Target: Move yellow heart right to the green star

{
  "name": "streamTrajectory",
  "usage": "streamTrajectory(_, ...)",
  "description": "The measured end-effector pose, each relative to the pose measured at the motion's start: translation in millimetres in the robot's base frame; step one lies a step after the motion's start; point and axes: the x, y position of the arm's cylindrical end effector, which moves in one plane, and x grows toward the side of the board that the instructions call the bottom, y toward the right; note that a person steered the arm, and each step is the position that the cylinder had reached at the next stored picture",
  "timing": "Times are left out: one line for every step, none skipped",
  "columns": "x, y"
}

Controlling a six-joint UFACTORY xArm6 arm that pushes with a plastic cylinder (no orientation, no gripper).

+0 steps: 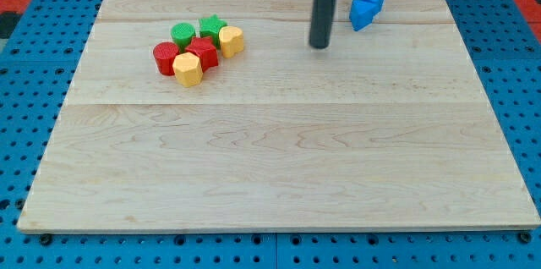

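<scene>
Your tip (319, 46) rests on the desk (279, 167) near the view's top, right of centre, well apart from the cluster you need to work on — there is no gripper on this rig, just the bare rod, so nothing is held and nothing opens or closes. The task's pieces sit in that cluster at the view's upper left. The green star (211, 26) is at the cluster's top, and one yellow block (231, 41) is already touching it on its right and slightly below; from this angle you cannot be sure whether that one or the other yellow block (188, 69), at the cluster's bottom, is the heart. If the right-hand one is the heart, the task looks all but done and your tip stands clear because no push is left. If the heart is the lower block, you will have to bring it round — and it is hemmed in, touching the red block (203, 52) above it and the red cylinder (166, 57) to its left, with the green cylinder (183, 34) beyond. Pushing straight up would likely shove the red block into the star. The two blue blocks (365, 8) just right of the rod are outside any path toward the cluster.
</scene>
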Motion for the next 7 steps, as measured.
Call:
streamTrajectory(43,-50)
streamTrajectory(52,-79)
streamTrajectory(52,-89)
streamTrajectory(52,-92)
streamTrajectory(52,-92)
streamTrajectory(52,-92)
streamTrajectory(31,-123)
